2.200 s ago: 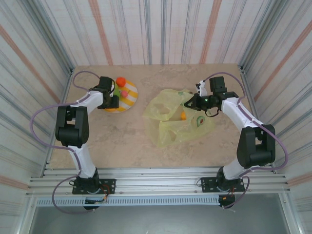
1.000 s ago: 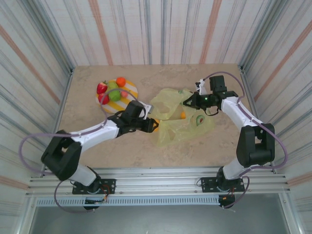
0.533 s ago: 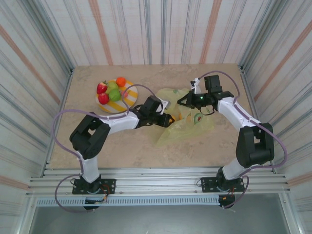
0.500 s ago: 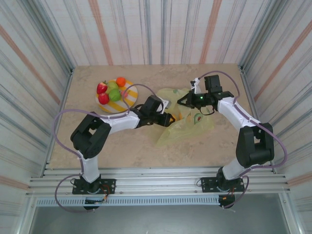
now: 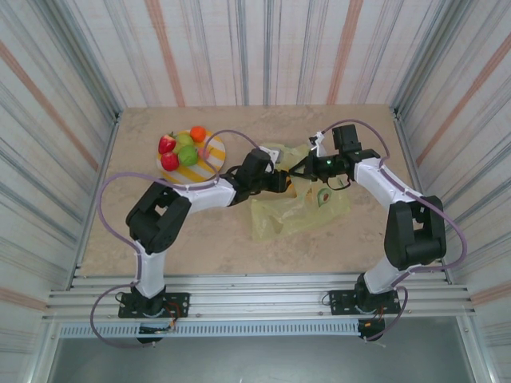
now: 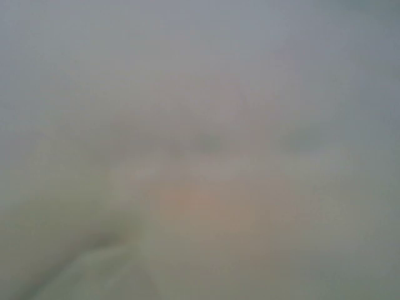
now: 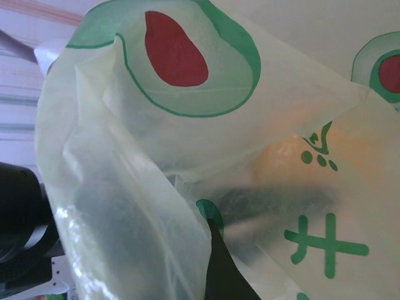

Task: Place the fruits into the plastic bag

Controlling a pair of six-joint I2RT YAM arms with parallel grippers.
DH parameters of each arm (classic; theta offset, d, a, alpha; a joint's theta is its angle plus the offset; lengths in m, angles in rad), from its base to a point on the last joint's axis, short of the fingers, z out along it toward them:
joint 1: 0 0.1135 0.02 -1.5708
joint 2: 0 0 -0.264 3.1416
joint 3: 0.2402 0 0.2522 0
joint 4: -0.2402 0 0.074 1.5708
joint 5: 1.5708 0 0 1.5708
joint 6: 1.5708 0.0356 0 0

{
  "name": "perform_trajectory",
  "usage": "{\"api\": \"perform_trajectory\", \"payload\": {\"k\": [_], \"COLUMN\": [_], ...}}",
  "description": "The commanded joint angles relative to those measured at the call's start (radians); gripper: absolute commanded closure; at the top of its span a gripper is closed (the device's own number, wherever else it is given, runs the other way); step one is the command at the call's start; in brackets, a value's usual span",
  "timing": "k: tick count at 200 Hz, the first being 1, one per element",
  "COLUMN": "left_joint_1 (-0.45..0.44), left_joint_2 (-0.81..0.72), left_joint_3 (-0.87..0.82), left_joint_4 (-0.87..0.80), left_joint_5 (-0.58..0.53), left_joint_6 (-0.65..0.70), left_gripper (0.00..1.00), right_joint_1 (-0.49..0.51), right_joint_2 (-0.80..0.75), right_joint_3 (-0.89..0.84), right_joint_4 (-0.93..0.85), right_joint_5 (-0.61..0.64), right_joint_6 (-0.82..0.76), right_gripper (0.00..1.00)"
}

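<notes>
Strawberries (image 5: 168, 152), two of them and both red, are sitting on the striped plate (image 5: 214, 164) at the far left of the table (image 5: 200, 235), together with a green pear-like piece (image 5: 188, 155), an orange round fruit (image 5: 198, 134) and a small pink fruit (image 5: 206, 150). Well to the right of the plate, the plastic bag (image 5: 289, 211) is lying crumpled near the middle of the table, its avocado prints showing. The left gripper (image 5: 281, 180) is reaching across from the plate side and is sitting at the bag's far, raised edge. Whether it is released or grasping anything I cannot tell, since the left wrist view is giving a pale blur with a faint orange patch low in the middle. The right gripper (image 5: 306, 167) is coming in from the other side and is clenched on the bag's upper edge, holding that edge off the table. In the right wrist view the bag's film (image 7: 156, 125) is hanging right in front of the lens, one dark finger (image 7: 217, 275) is pressing against it at the bottom, and a round yellow-orange fruit (image 7: 281, 164) is showing dimly through the film, inside the bag.
</notes>
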Motion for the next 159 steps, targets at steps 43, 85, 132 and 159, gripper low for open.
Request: {"api": "perform_trajectory", "payload": {"k": [43, 85, 132, 159], "left_joint_1": [-0.021, -0.03, -0.029, -0.028], "left_joint_2": [0.108, 0.119, 0.082, 0.049], "left_joint_3": [0.095, 0.077, 0.057, 0.034], "left_joint_4": [0.052, 0.101, 0.095, 0.09], "left_joint_5": [-0.137, -0.127, -0.12, -0.103], "left_joint_6": [-0.037, -0.044, -0.012, 0.0], "left_gripper": [0.38, 0.32, 0.22, 0.18], "right_joint_1": [-0.001, -0.017, -0.026, -0.035], "right_joint_2": [0.033, 0.032, 0.029, 0.027], "right_joint_3": [0.037, 0.036, 0.027, 0.019], "right_joint_4": [-0.034, -0.034, -0.034, -0.034], "right_joint_5": [-0.036, -0.035, -0.035, -0.034], "right_joint_6": [-0.049, -0.049, -0.054, -0.057], "right_gripper": [1.0, 1.0, 1.0, 1.0]}}
